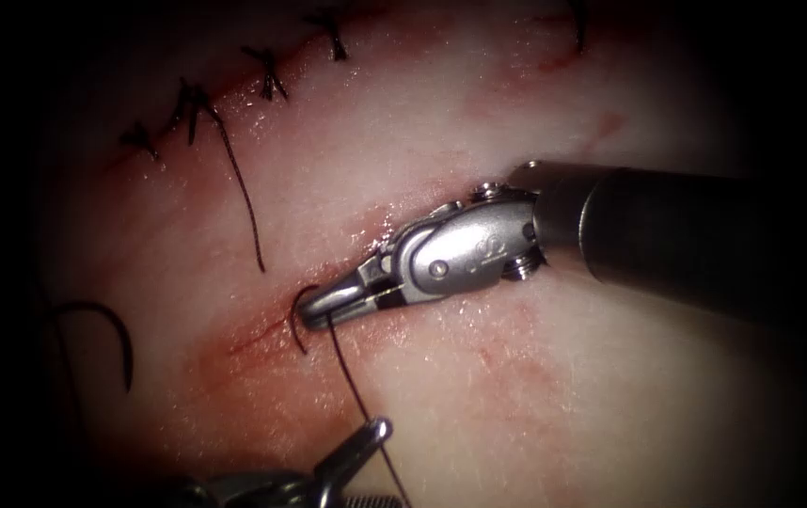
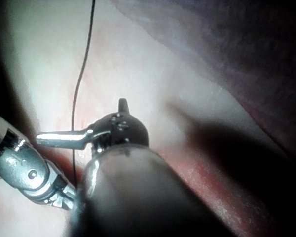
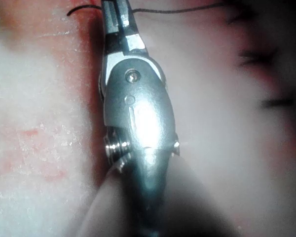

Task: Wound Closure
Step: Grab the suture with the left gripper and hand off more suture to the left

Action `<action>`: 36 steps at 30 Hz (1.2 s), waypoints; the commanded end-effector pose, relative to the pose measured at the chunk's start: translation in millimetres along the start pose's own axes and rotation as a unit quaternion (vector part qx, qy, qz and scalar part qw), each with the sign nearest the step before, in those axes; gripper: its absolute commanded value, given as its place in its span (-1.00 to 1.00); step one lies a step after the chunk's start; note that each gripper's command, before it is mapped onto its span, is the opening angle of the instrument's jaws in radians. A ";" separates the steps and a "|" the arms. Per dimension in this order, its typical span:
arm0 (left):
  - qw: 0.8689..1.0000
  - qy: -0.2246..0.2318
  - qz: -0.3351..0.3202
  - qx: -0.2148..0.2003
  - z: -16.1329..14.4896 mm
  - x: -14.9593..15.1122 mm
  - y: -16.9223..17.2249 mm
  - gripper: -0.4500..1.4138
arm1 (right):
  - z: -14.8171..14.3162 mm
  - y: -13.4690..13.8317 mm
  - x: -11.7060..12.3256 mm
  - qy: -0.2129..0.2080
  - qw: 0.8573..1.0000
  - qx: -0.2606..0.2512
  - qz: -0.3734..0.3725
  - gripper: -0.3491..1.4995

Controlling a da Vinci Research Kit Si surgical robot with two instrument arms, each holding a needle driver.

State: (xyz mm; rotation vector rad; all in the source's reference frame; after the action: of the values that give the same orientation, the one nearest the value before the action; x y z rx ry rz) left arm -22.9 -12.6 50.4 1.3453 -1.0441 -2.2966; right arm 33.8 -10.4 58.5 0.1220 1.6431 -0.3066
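Observation:
My right tool (image 1: 321,307) comes in from the right and lies along the red cut (image 1: 253,339) in the tissue (image 1: 535,395). Its jaws are shut on the dark thread. A short piece of thread curls left of the jaw tips and down onto the cut; whether its end is in the tissue is unclear. Thread (image 1: 352,386) runs from those jaws toward the bottom edge, past my left tool (image 1: 366,456), whose jaws stand open and hold nothing. The left wrist view has that open tool (image 2: 81,118) beside the thread (image 2: 81,74). The right wrist view looks along the shut right tool (image 3: 116,15).
Several dark finished stitches (image 1: 267,75) cross an upper cut at the top left, and a long thread tail (image 1: 244,207) hangs down from them. The curved needle lies at the far left. Red fluid (image 1: 234,376) stains the tissue around the lower cut.

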 end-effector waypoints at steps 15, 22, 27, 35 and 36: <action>1.000 0.027 0.011 0.005 1.0 1.7 -0.6 0.55 | 1.3 2.9 -2.6 0.003 1.000 -0.010 0.004 -1.00; 0.999 0.037 0.016 0.006 0.5 2.6 -1.0 0.49 | 1.4 3.3 -3.2 0.003 1.000 -0.012 0.004 -1.00; 0.999 0.041 0.015 0.007 0.5 2.8 -1.1 0.19 | 1.5 3.4 -3.2 0.004 1.000 -0.012 0.004 -1.00; 0.999 0.043 0.020 0.007 0.3 2.2 -1.1 -1.00 | 1.7 3.3 -3.0 0.004 1.000 -0.012 0.003 -1.00; 0.999 0.043 0.020 0.007 0.3 2.2 -1.1 -1.00 | 1.7 3.3 -3.0 0.004 1.000 -0.012 0.003 -1.00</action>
State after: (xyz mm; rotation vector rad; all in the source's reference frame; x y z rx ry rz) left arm -23.5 -13.3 47.8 1.4031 -1.0444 -2.1917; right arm 35.8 -7.8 60.6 0.1125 1.6516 -0.2777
